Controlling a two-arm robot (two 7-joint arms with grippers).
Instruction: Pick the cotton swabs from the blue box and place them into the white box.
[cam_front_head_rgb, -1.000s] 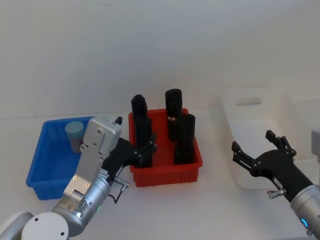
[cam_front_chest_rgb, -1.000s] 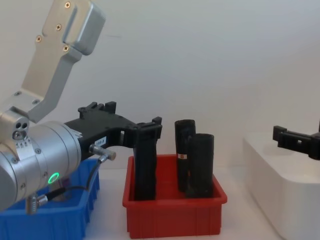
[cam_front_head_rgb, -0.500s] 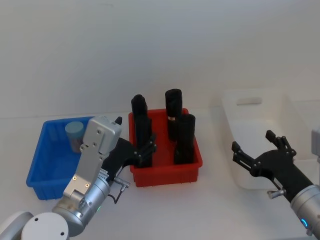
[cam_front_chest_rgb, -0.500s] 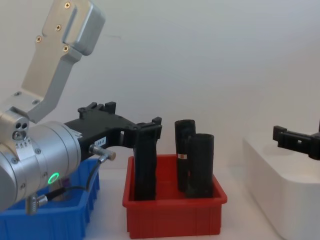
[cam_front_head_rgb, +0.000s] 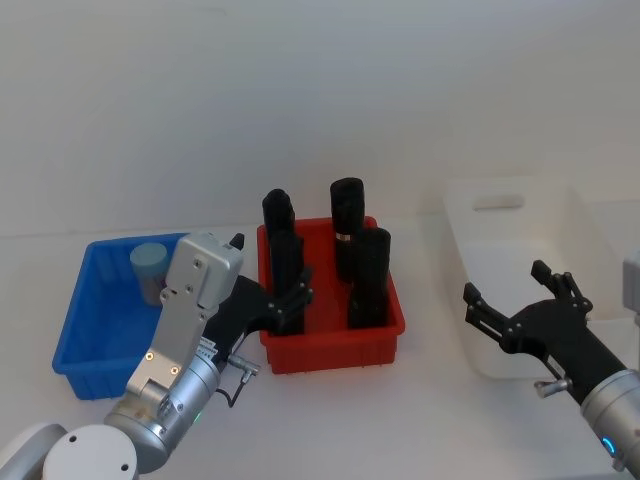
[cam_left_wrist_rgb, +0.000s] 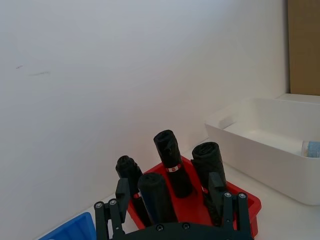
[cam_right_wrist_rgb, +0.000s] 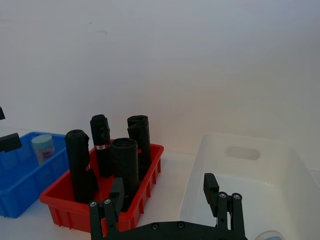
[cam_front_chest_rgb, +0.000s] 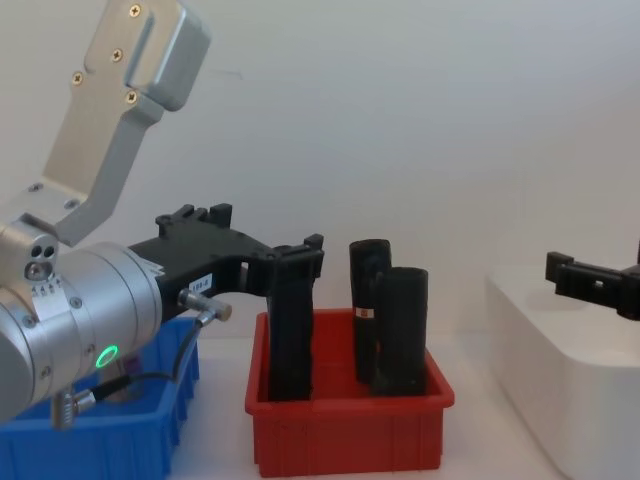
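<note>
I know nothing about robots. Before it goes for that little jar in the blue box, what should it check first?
1. The jar is in the blue box: ok, upright at the far end.
2. The left end effector is open: ok.
3. The left end effector is above the jar: not ok, it hangs by the red bin, nearer the robot.
4. The white box has room: ok.
5. The right end effector is out of the way: ok, open by the white box.

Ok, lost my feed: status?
Left gripper open beside red bin; right gripper open at white box. Cotton swabs jar in blue box. Black cylinders between boxes.
</note>
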